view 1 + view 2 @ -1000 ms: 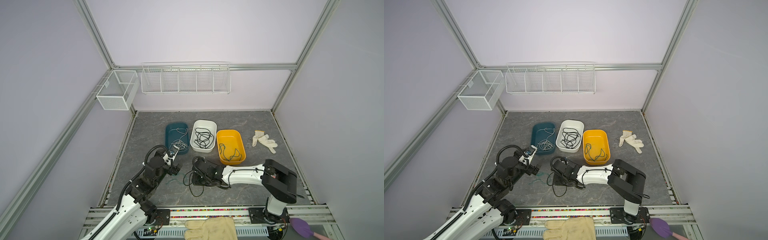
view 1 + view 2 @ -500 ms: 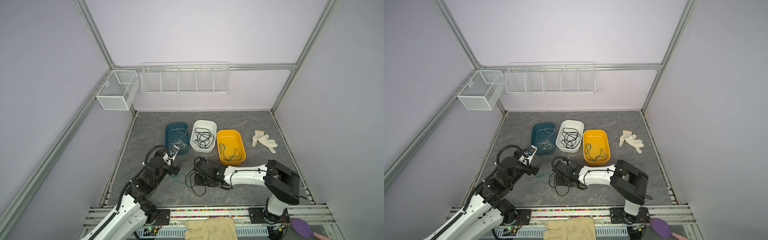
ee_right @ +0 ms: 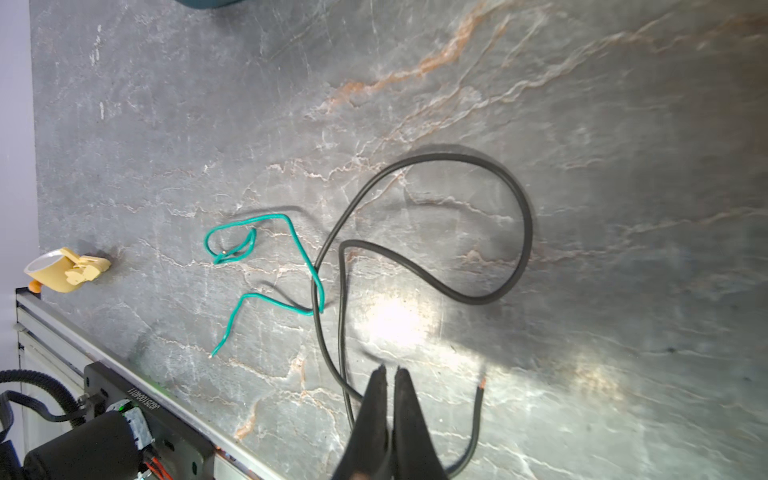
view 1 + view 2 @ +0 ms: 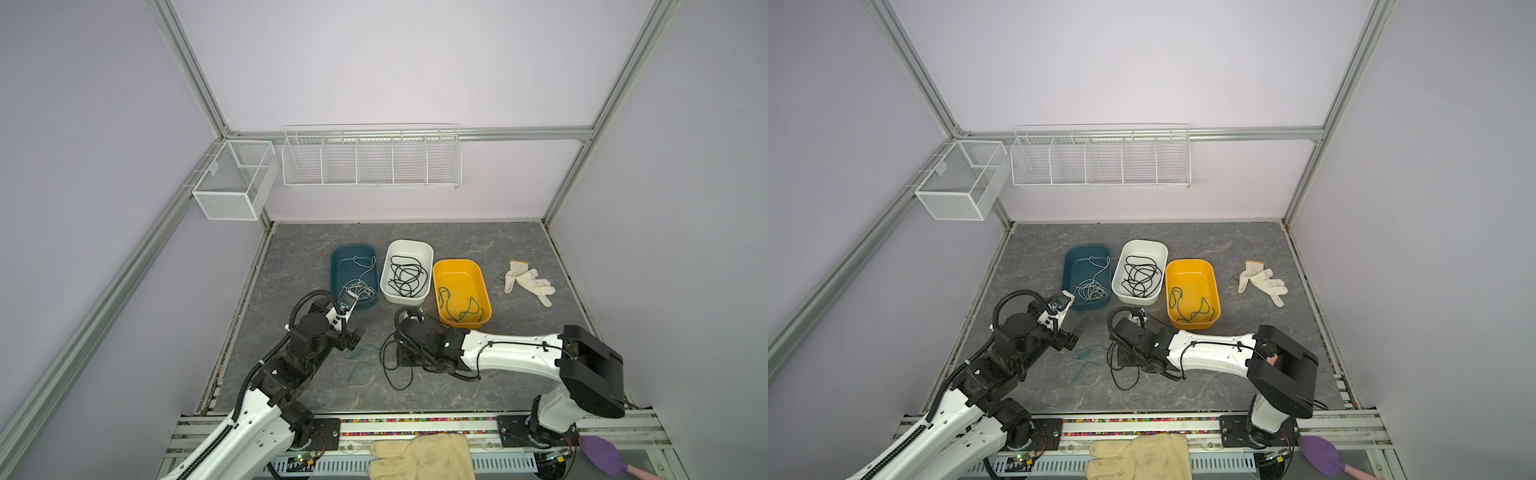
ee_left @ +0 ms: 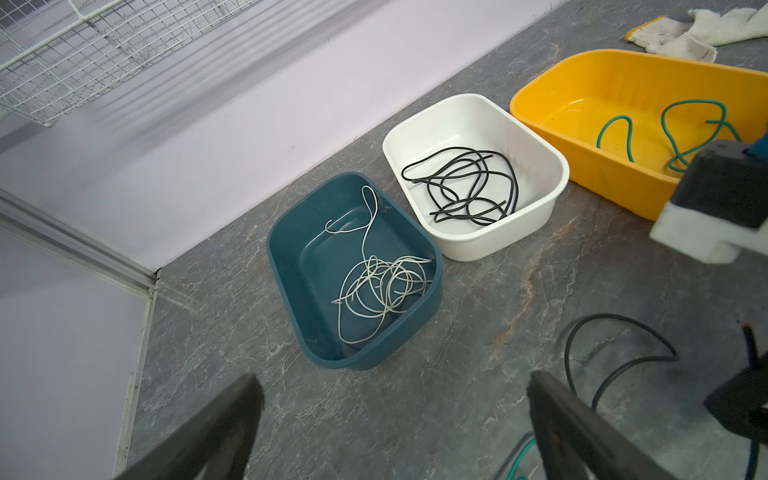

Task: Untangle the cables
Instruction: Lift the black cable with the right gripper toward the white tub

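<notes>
A loose black cable (image 4: 388,370) (image 4: 1121,374) (image 3: 528,232) loops on the grey floor, crossing a loose teal-green cable (image 4: 359,361) (image 4: 1086,357) (image 3: 299,245). My right gripper (image 3: 390,370) (image 4: 402,354) is low over the black cable and shut; the cable's strands run in behind its fingers. To the left my left gripper (image 5: 395,380) (image 4: 358,331) hangs open above bare floor, empty. Other cables lie sorted: white ones (image 4: 361,286) in the teal bin (image 4: 353,251), black ones (image 4: 407,276) in the white bin (image 4: 409,243), a green one (image 4: 461,307) in the yellow bin (image 4: 457,264).
A white work glove (image 4: 528,280) lies at the right of the floor. A tan glove (image 4: 419,457) and a purple tool (image 4: 602,455) rest on the front rail. Wire baskets (image 4: 370,158) hang on the back wall. A small yellow object (image 3: 62,270) sits near the front edge.
My right gripper's jaws have closed over the black cable and the right arm has shifted slightly to the right. The left arm has stayed still and open.
</notes>
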